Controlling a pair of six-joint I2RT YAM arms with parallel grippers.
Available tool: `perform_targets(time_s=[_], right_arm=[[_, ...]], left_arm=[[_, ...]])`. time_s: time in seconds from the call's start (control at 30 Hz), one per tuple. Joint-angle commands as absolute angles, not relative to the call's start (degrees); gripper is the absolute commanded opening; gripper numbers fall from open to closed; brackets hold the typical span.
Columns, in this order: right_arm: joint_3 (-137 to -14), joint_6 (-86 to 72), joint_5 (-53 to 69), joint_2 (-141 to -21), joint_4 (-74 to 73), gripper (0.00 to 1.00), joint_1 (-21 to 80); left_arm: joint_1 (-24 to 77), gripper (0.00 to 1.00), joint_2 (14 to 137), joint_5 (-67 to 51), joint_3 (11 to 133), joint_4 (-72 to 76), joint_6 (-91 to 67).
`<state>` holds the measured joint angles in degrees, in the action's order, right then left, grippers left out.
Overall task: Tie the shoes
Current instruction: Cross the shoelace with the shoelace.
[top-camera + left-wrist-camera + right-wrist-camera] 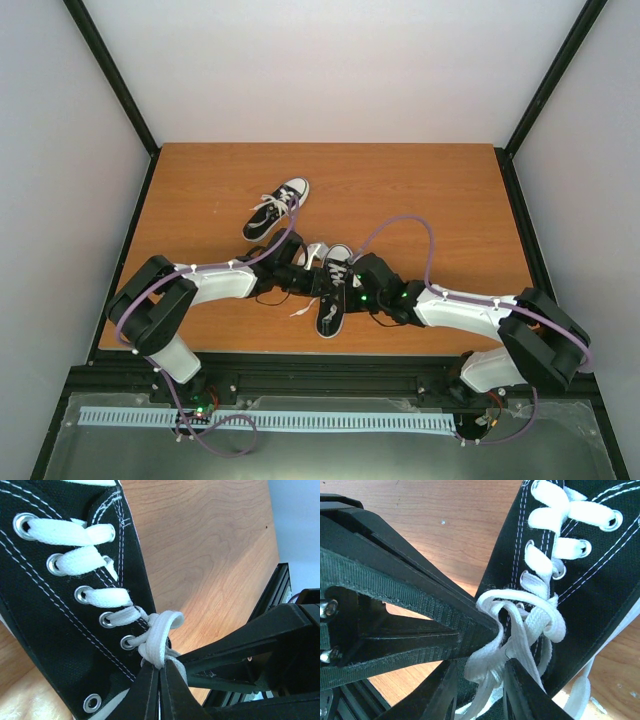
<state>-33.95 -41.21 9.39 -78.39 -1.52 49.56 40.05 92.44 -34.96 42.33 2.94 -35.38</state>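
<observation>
One of the shoes (334, 290), black canvas with a white toe cap, lies mid-table between both arms, toe toward the far edge. My left gripper (306, 276) (159, 666) is shut on a white lace loop (161, 630) beside the upper eyelets of this shoe (55, 610). From the other side, my right gripper (353, 282) (480, 680) has its jaws a little apart, with a loose bunch of lace (492, 662) between them. A half-formed knot (545, 622) sits on the shoe's tongue (600, 575). The left gripper's fingers (395, 580) cross the right wrist view.
The second shoe (277, 208) lies farther back and left, its laces loose. The wooden table (440, 190) is bounded by black frame rails (300, 362) at the near edge and by white walls on the other sides. The right arm's purple cable (420, 225) arcs over the table.
</observation>
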Motion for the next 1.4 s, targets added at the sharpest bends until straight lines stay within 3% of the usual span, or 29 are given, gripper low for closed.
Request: perform_targets(time_s=[0.0, 0.23, 0.37, 0.5, 0.83, 1.2, 1.37], right_arm=[[-36.07, -40.62, 7.05, -78.61, -0.62, 0.28, 49.83], [-36.45, -39.68, 7.24, -76.18, -1.28, 0.38, 49.83], [-34.62, -39.62, 9.32, -75.14, 1.06, 0.38, 49.11], [-31.34, -40.47, 16.29, -74.9, 7.21, 0.37, 46.52], [-31.91, -38.47, 17.67, -77.47, 7.15, 0.3, 45.19], [-31.03, -39.18, 17.97, -79.27, 8.72, 0.33, 43.78], [-30.01, -39.98, 20.57, -80.21, 11.47, 0.29, 43.58]], left_arm=[[40.17, 0.01, 91.38, -35.96, 42.71, 3.33, -35.24], [40.1, 0.01, 91.36, -34.32, 42.5, 3.12, -36.09], [40.08, 0.01, 90.77, -35.16, 42.28, 3.8, -36.52], [39.88, 0.01, 89.8, -37.2, 42.32, 3.64, -36.88], [39.73, 0.01, 88.88, -36.48, 41.56, 2.33, -36.37], [39.72, 0.01, 89.22, -36.73, 41.5, 2.45, -36.3], [39.73, 0.01, 89.09, -36.65, 41.69, 2.13, -36.21]])
